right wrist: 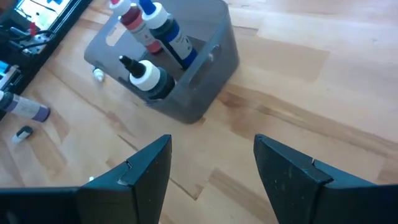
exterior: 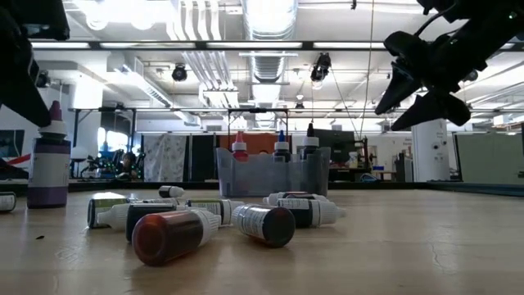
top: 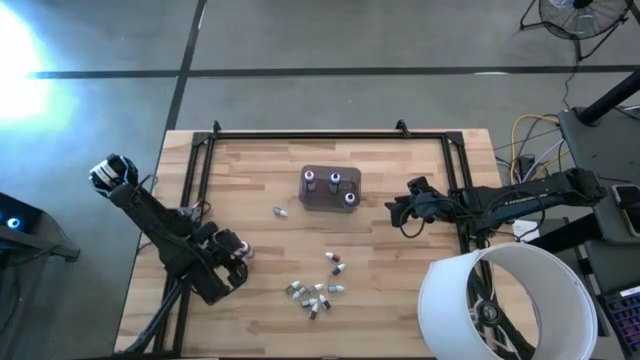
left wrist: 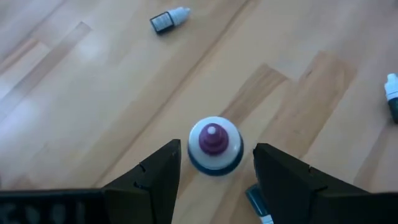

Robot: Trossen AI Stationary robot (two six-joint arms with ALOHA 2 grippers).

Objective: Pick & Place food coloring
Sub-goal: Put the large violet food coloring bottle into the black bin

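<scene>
Standing upright between the spread fingers of the left hand (left wrist: 214, 171), untouched: a purple-capped bottle (left wrist: 214, 146).

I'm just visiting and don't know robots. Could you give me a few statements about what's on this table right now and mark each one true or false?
1. The grey tub holds three upright bottles. True.
2. The left gripper is open, with a purple-capped bottle standing between its fingers. True.
3. The right gripper is carrying a bottle. False: it is open and empty, hovering beside the tub.
4. All the small bottles on the wood stand upright. False: the cluster in front of the tub lies on its sides.
5. One small bottle lies alone to the left of the tub. True.
</scene>
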